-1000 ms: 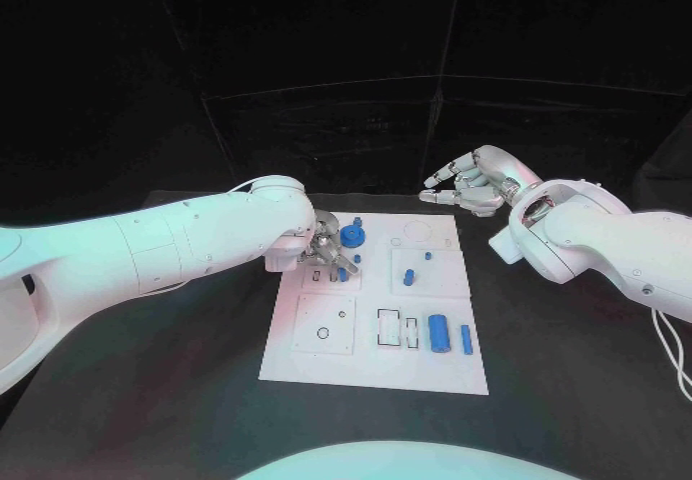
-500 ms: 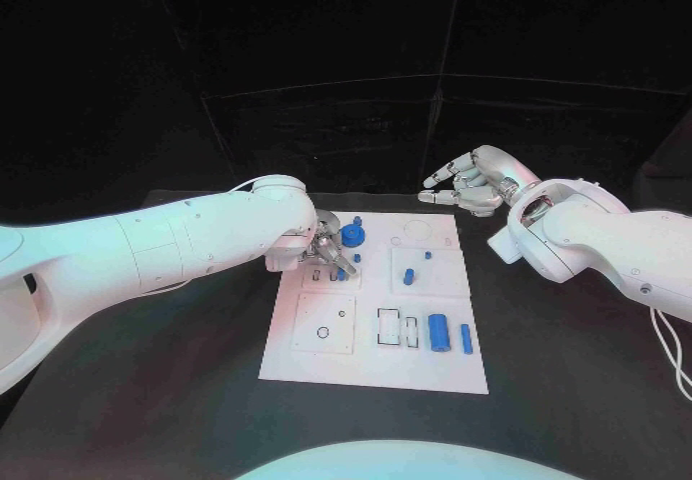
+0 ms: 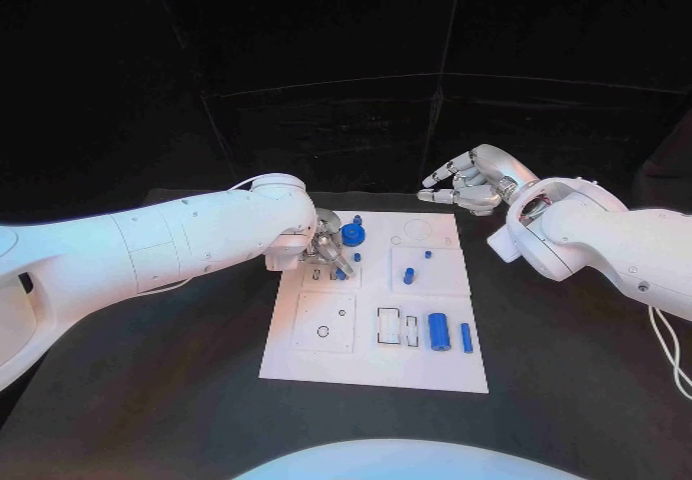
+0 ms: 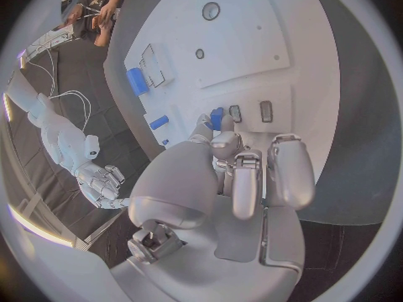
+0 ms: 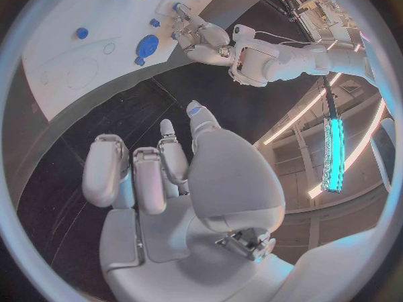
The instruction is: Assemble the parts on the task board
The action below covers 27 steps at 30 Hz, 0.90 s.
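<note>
The white task board (image 3: 372,352) lies in the middle of the table. My left hand (image 3: 323,254) hovers low over its far left corner, beside a round blue part (image 3: 352,236). In the left wrist view the fingers (image 4: 238,174) are curled and pinch a small blue peg (image 4: 215,118) just beside two small slots in the board (image 4: 277,47). My right hand (image 3: 464,183) hangs beyond the board's far edge, fingers curled in on nothing. In the right wrist view its palm (image 5: 181,181) faces the board (image 5: 63,67) and the round blue part (image 5: 147,45).
Two short blue pegs (image 3: 410,276) stand in the far right panel. A thick blue cylinder (image 3: 438,332) and a thin one (image 3: 466,338) lie on the board's near right. Bare black table (image 3: 159,380) surrounds the board.
</note>
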Each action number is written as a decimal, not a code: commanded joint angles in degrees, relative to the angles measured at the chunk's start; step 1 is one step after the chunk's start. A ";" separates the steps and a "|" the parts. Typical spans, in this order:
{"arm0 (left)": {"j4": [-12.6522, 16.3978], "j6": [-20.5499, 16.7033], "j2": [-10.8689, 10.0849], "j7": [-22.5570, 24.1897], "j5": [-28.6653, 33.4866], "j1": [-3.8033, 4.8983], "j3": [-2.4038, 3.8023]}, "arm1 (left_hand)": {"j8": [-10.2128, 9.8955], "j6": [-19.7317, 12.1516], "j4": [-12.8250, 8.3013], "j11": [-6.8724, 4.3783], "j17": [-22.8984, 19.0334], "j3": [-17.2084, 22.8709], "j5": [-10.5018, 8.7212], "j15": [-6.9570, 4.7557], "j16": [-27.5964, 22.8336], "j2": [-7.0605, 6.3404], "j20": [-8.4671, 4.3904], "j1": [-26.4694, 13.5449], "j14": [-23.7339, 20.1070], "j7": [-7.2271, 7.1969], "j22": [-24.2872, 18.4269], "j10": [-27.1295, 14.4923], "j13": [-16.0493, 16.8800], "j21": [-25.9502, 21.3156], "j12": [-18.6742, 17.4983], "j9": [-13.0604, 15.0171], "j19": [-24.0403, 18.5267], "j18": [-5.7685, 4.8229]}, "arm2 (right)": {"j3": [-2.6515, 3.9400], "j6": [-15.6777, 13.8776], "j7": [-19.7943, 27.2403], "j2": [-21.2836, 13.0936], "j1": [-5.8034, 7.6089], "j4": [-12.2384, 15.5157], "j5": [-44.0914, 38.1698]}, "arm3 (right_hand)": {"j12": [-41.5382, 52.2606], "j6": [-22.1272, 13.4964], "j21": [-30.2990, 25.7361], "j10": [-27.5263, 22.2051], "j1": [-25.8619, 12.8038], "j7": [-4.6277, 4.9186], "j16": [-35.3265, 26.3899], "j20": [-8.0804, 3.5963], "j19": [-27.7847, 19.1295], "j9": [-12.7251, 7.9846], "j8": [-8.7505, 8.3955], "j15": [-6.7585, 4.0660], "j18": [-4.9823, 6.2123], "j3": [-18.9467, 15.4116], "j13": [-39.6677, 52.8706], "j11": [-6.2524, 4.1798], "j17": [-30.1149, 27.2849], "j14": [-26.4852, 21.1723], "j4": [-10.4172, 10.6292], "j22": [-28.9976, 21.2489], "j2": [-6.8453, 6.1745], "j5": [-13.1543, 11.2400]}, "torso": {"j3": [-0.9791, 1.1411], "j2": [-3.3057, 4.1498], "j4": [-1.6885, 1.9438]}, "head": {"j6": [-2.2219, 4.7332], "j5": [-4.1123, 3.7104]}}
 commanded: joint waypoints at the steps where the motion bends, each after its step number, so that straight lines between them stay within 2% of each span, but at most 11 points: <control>1: 0.41 -2.18 -0.42 -0.07 1.60 -0.12 -0.09 | -0.51 -0.47 -4.95 -0.07 15.09 7.59 1.21 -0.35 0.18 -0.01 -0.10 0.74 6.04 0.09 0.01 -0.37 -0.24 -0.07 -0.53 0.03 -0.34 -0.52 | 0.05 0.39 0.11 0.14 0.13 -0.10 0.09 | -0.04 -0.02 -0.12 0.12 0.28 -0.15 0.14 0.02 -0.14 -0.06 0.24 -0.32 -0.39 -0.35 -0.01 -0.26 2.91 3.52 -0.10 -0.05 0.27 0.19 | 0.00 0.00 0.08 | 0.00 0.02; 4: 1.10 -4.61 -1.14 0.20 3.30 -0.12 -0.08 | -0.55 -0.58 -6.24 0.10 15.09 12.77 3.50 -0.12 0.18 -1.35 0.06 -0.53 6.04 0.33 0.31 -0.19 -0.29 0.08 -0.68 0.25 -0.28 -0.57 | 0.05 0.45 0.09 0.27 0.13 -0.29 0.09 | -0.05 -0.03 -0.12 0.11 0.29 -0.14 0.12 0.02 -0.13 -0.07 0.25 -0.32 -0.40 -0.38 -0.03 -0.26 2.88 3.51 -0.09 -0.03 0.29 0.30 | 0.01 -0.02 0.12 | 0.02 0.01; 5: 1.63 -6.08 -1.61 0.36 4.04 -0.12 -0.08 | -0.12 -0.33 -7.10 -0.07 15.09 21.91 4.27 0.38 0.18 -4.22 0.33 -4.91 6.04 1.31 0.45 0.22 -0.56 0.08 -0.86 0.88 -0.31 -0.56 | 0.05 0.47 0.07 0.33 0.13 -0.38 0.09 | -0.06 -0.04 -0.11 0.11 0.30 -0.14 0.12 0.01 -0.13 -0.07 0.27 -0.32 -0.40 -0.40 -0.03 -0.27 2.88 3.51 -0.09 -0.03 0.30 0.37 | 0.04 -0.05 0.08 | 0.01 0.06; 8: 2.61 -8.30 -2.46 0.63 5.23 -0.13 -0.09 | 0.21 -0.40 -7.75 0.17 15.09 27.10 3.77 0.15 0.18 -6.34 0.53 -7.03 6.04 0.62 0.61 0.50 -0.44 0.14 -0.61 1.32 -0.27 -0.62 | 0.05 0.51 0.06 0.40 0.13 -0.52 0.09 | -0.06 -0.05 -0.11 0.10 0.31 -0.14 0.12 0.01 -0.12 -0.08 0.28 -0.32 -0.40 -0.42 -0.04 -0.27 2.88 3.52 -0.09 -0.02 0.31 0.44 | 0.04 -0.01 0.10 | 0.01 0.15; 9: 3.04 -9.07 -2.82 0.76 5.65 -0.14 -0.09 | 0.58 -0.33 -7.91 -0.24 15.09 31.27 3.77 0.06 0.18 -7.49 0.85 -8.82 6.04 0.81 0.65 0.68 -0.41 0.14 -0.48 1.72 -0.27 -0.77 | 0.05 0.53 0.06 0.42 0.13 -0.57 0.09 | -0.06 -0.05 -0.11 0.10 0.31 -0.14 0.12 0.01 -0.12 -0.08 0.28 -0.32 -0.40 -0.42 -0.04 -0.27 2.88 3.52 -0.09 -0.02 0.31 0.44 | 0.05 -0.02 0.12 | -0.02 0.16; 10: 3.27 -9.47 -3.01 0.83 5.84 -0.16 -0.09 | 0.58 -0.33 -7.91 -0.24 15.09 31.27 3.77 0.06 0.18 -7.49 0.85 -8.82 6.04 0.81 0.65 0.68 -0.41 0.14 -0.48 1.72 -0.27 -0.77 | 0.05 0.54 0.07 0.42 0.13 -0.59 0.09 | -0.06 -0.05 -0.12 0.10 0.31 -0.14 0.11 0.01 -0.12 -0.08 0.28 -0.32 -0.40 -0.42 -0.04 -0.27 2.87 3.52 -0.09 -0.03 0.31 0.46 | 0.05 -0.02 0.12 | -0.02 0.16; 14: 5.31 -12.94 -4.79 1.63 6.84 -0.52 -0.11 | 2.26 -0.48 -8.14 0.34 15.09 42.33 3.28 0.32 0.18 -11.74 0.29 -14.23 6.04 0.73 0.60 1.18 -0.63 -0.03 -0.24 3.42 -0.31 -0.45 | 0.05 0.63 0.11 0.36 0.13 -0.75 0.09 | -0.06 -0.06 -0.14 0.11 0.32 -0.14 0.10 0.01 -0.14 -0.09 0.30 -0.33 -0.39 -0.45 -0.04 -0.27 2.86 3.52 -0.08 -0.08 0.34 0.58 | 0.02 -0.14 0.30 | -0.20 0.24; 18: 6.46 -16.05 -6.27 2.44 7.13 -0.97 -0.13 | 2.89 -0.62 -8.54 0.28 15.09 44.68 3.24 -0.01 0.18 -12.78 0.47 -14.94 6.04 0.46 0.58 1.40 -0.57 -0.09 -0.06 4.04 -0.31 -0.53 | 0.04 0.80 0.10 0.26 0.12 -0.84 0.09 | -0.07 -0.06 -0.15 0.10 0.32 -0.14 0.10 0.01 -0.14 -0.09 0.30 -0.33 -0.39 -0.46 -0.05 -0.27 2.85 3.51 -0.07 -0.08 0.35 0.61 | 0.03 -0.22 0.51 | -0.34 0.36; 22: 7.26 -18.79 -7.78 2.97 7.24 -1.39 -0.16 | 3.13 -0.63 -8.52 0.28 15.09 45.39 3.21 -0.02 0.18 -13.07 0.43 -15.31 6.04 0.38 0.54 1.52 -0.52 -0.13 0.04 4.26 -0.31 -0.51 | 0.04 0.93 0.08 0.23 0.13 -0.77 0.09 | -0.09 -0.07 -0.15 0.09 0.32 -0.13 0.08 0.01 -0.14 -0.10 0.32 -0.33 -0.39 -0.49 -0.07 -0.27 2.82 3.51 -0.06 -0.09 0.38 0.72 | 0.30 -0.25 0.51 | -0.45 0.36; 24: 7.65 -19.68 -8.47 3.09 7.27 -1.63 -0.18 | 3.13 -0.63 -8.52 0.28 15.09 45.39 3.21 -0.02 0.18 -13.07 0.43 -15.31 6.04 0.38 0.54 1.52 -0.52 -0.13 0.04 4.26 -0.31 -0.51 | 0.04 0.98 0.07 0.23 0.13 -0.79 0.09 | -0.09 -0.07 -0.15 0.09 0.32 -0.13 0.08 0.01 -0.14 -0.10 0.32 -0.33 -0.39 -0.49 -0.07 -0.27 2.82 3.51 -0.06 -0.09 0.38 0.72 | 0.34 -0.23 0.45 | -0.47 0.32; 27: 8.06 -20.06 -9.00 3.01 7.12 -1.98 -0.20 | 3.20 -0.63 -8.50 0.27 15.09 45.58 3.19 -0.02 0.18 -13.18 0.42 -15.42 6.04 0.37 0.54 1.54 -0.53 -0.14 0.05 4.32 -0.31 -0.50 | 0.04 1.05 0.09 0.33 0.13 -0.94 0.09 | -0.09 -0.07 -0.15 0.09 0.32 -0.13 0.08 0.01 -0.14 -0.10 0.32 -0.33 -0.39 -0.49 -0.07 -0.27 2.82 3.51 -0.06 -0.09 0.38 0.72 | 0.05 -0.21 0.51 | -0.52 0.31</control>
